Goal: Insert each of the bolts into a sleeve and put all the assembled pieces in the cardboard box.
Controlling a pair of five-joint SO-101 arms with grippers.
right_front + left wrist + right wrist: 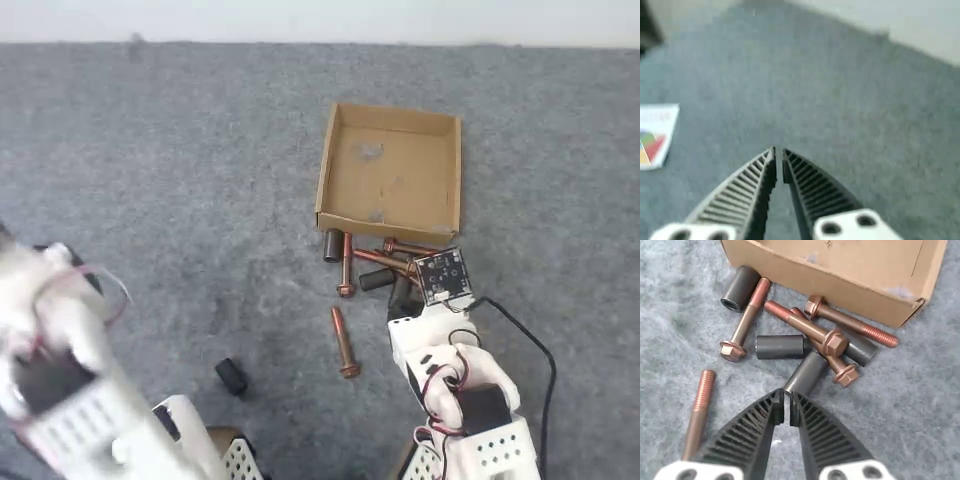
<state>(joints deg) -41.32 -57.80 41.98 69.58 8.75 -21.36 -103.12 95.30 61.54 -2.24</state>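
The shallow brown cardboard box (385, 222) is empty, so I judge that no piece has been assembled yet. Just beside its near wall lies a jumble of copper-coloured flanged hex bolts (805, 327) and dark grey cylindrical metal sleeves (780, 346), with some bolts crossing over sleeves. A lone bolt (343, 340) and a lone sleeve (231, 376) lie farther from the box. The right hand (786, 397) is clenched on nothing. Its tips are at the pile's outermost sleeve (807, 372), probably lined up to take it. The left hand (778, 152), also clenched and empty, hangs well away from the box over the bare grey surface (850, 100), still on the move.
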